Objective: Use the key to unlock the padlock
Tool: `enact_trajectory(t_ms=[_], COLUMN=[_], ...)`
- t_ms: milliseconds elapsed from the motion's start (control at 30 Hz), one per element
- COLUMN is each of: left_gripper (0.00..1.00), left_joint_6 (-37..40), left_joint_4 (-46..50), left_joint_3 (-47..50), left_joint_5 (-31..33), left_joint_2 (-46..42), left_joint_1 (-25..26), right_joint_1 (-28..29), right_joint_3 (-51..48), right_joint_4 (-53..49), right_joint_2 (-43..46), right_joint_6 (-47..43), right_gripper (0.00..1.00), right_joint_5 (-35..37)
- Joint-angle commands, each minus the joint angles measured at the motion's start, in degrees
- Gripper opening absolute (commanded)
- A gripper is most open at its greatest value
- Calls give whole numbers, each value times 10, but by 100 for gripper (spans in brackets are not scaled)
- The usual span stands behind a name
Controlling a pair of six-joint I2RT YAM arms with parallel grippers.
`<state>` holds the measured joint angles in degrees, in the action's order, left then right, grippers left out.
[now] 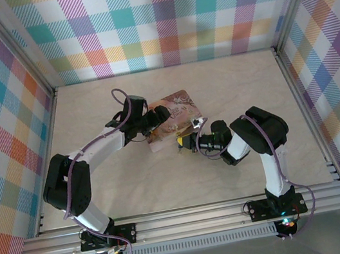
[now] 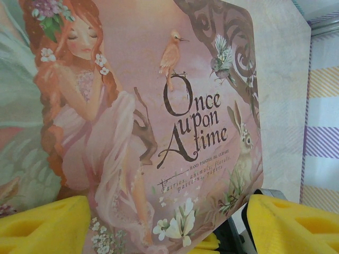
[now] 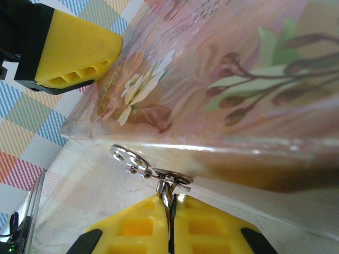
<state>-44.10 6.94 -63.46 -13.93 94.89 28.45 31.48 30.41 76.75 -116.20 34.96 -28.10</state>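
Key of thin shiny silver metal point(image 3: 167, 189), pinched in jaws of right gripper point(image 3: 169, 205), points at pink illustrated tin point(image 3: 228, 74) clamped wide by left gripper point(image 2: 168, 222).

Top external: high and behind the arm bases, facing down and forward, far enough to take in the whole surface point(image 1: 230, 175), with the pink tin point(image 1: 171, 117) mid-frame.

Left wrist: very close over the tin's lid, looking along it; left pincer point(image 2: 167, 227) at the bottom edge.

Right wrist: low by the surface, hard against the tin's side wall; right pincer point(image 3: 168, 203) at the bottom.

Shared: the tin in all three views.
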Motion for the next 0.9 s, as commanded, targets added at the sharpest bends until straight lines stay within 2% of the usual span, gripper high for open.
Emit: enact_trajectory(t_ms=[0,867], left_gripper=[78,78], left_joint_6=[0,2], left_joint_4=[3,6], left_joint_3=[11,40], left_joint_5=[-4,11], left_joint_2=[6,12], left_joint_1=[9,10], right_joint_1=[5,-18], right_joint_3=[-6,-60], right_joint_4=[31,38], right_joint_2=[14,43], right_joint_6=[-5,-11], right_gripper=[3,0], right_joint_5=[-5,8])
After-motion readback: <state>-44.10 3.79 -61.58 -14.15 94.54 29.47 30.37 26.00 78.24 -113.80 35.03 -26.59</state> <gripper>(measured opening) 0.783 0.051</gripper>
